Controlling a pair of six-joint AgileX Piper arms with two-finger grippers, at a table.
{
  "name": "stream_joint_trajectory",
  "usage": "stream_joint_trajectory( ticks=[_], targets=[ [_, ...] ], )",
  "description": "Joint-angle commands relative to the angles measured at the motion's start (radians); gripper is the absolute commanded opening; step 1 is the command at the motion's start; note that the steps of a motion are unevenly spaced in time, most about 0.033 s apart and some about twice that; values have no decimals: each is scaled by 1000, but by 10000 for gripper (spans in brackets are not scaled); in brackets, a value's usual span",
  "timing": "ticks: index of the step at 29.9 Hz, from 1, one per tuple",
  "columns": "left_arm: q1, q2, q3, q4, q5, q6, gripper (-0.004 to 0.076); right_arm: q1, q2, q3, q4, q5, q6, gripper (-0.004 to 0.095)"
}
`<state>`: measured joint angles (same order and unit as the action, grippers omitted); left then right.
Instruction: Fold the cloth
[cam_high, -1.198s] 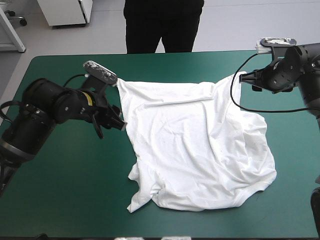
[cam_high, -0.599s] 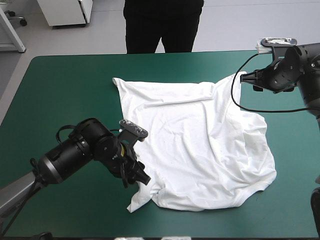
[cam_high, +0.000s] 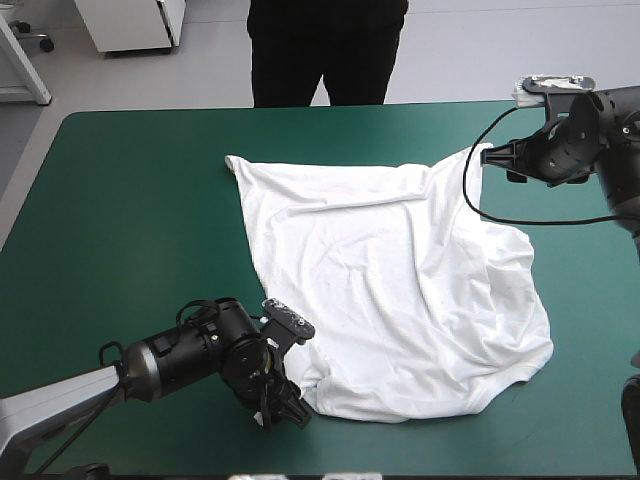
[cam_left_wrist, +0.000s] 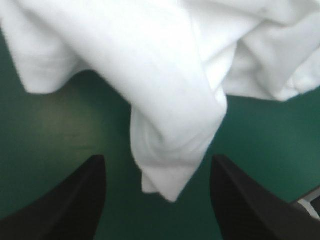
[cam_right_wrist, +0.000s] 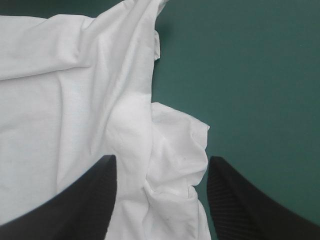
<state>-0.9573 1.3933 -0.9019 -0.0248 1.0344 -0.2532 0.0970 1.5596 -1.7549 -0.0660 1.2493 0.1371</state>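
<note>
T-shirt (cam_high: 400, 280) corner under left gripper (cam_high: 287, 413)

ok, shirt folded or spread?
Spread. The T-shirt lies open across the table, wrinkled, with one corner bunched at the open left claw; no fold made.

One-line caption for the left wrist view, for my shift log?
Left gripper open over the teal-green cover, a bunched corner of the white T-shirt lying between its jaws, not yet gripped.
</note>
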Motion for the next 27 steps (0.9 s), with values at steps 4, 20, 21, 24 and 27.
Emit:
stream_joint_trajectory(
  ticks=[4, 20, 21, 24, 27],
  targets=[
    [-8, 86, -16, -23, -85, 25, 441, -8, -44, -33, -12, -1, -1, 509],
    [-8, 164, -16, -13, -120, 38, -9, -8, -67, 39, 31, 0, 8, 515],
    [-8, 164, -16, -13, -118, 38, -9, -8, -78, 65, 31, 0, 8, 515],
    [-8, 164, -16, -29, -120, 38, -9, -8, -128, 185, 18, 0, 8, 515],
    [-8, 164, -16, -32, -123, 38, -9, -8, -179, 308, 17, 0, 25, 515]
  ],
)
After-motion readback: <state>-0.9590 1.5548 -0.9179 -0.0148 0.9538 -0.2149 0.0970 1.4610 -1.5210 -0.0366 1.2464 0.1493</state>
